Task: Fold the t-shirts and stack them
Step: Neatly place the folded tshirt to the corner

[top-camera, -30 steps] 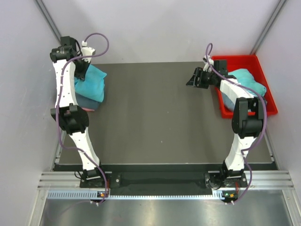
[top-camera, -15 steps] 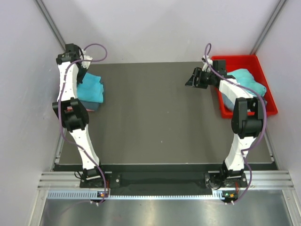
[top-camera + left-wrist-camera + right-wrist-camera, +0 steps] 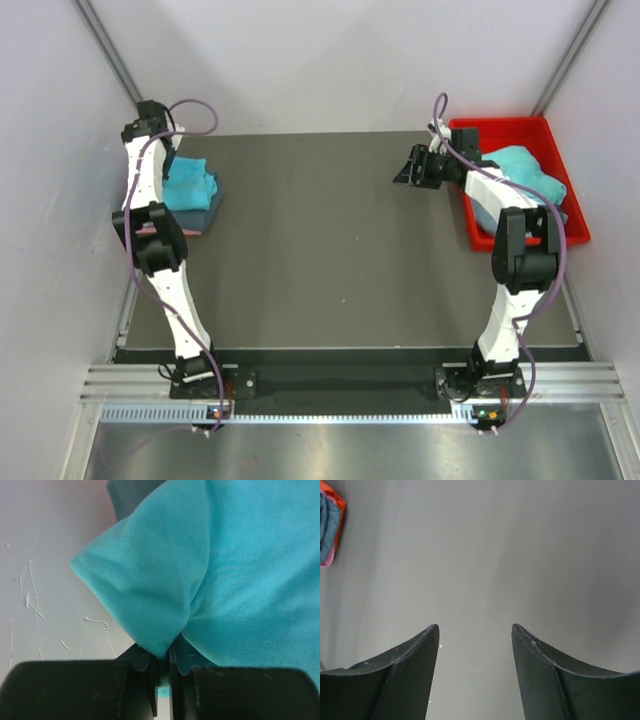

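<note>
Compared with a second ago, the turquoise t-shirt (image 3: 192, 186) is seen lowered and flattened onto the stack (image 3: 204, 213) at the far-left corner of the counter (image 3: 330, 240). The left gripper (image 3: 161, 656) is drawn nearer the left edge and is clamped tight on a fold of that shirt. The stack's long axis is laid roughly left to right, with the pinched fold pointed toward the far-left corner. The right gripper (image 3: 475, 627) is held spread wide, unmoved, beside the red bin (image 3: 520, 125).

We log this as a lab robot cell: plain white enclosure walls (image 3: 330, 60), dark work table (image 3: 330, 260), aluminium mounting rail (image 3: 570, 383).
</note>
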